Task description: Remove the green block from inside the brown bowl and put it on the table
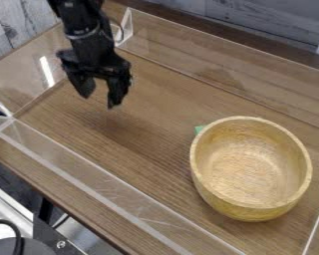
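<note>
The brown bowl (250, 165) stands at the right of the table (136, 149), and its inside shows only bare wood. A tiny green block (198, 127) lies on the tabletop just outside the bowl's upper-left rim. My gripper (100, 96) hangs at the upper left, pointing down, well away from the bowl and the block. It is open, its two dark fingers spread, with nothing between them. It hovers a little above the wood.
Low clear acrylic walls (69, 159) edge the table along the front and the back. The black arm (80, 25) comes down from the top left corner.
</note>
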### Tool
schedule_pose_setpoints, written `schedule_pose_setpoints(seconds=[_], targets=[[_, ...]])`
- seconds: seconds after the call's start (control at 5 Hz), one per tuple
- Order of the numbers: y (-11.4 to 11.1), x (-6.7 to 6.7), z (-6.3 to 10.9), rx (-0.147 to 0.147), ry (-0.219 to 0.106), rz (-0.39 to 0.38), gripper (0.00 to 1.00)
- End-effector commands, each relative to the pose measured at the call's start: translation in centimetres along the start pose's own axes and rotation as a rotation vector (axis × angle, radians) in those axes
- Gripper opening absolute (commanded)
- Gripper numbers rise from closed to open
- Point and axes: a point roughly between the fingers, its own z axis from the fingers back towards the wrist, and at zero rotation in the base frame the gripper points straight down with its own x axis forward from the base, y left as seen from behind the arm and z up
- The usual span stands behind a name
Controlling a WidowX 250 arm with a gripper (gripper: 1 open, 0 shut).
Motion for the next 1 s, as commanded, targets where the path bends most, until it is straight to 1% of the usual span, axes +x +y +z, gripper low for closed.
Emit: schedule_pose_setpoints(seconds=[0.0, 0.2, 0.4, 0.6, 0.8], targets=[[0.5, 1.4, 0.1, 0.050, -0.074, -0.025, 1.00], [0.7, 1.5, -1.4, 0.044, -0.078, -0.007, 1.00], [0.7, 0.9, -3.9, 0.037, -0.075, 0.004, 1.00], [0.4, 1.9, 0.9, 0.014, -0.125, -0.003, 1.00], [0.2, 3.0, 5.7, -0.016, -0.185, -0.001, 1.00]])
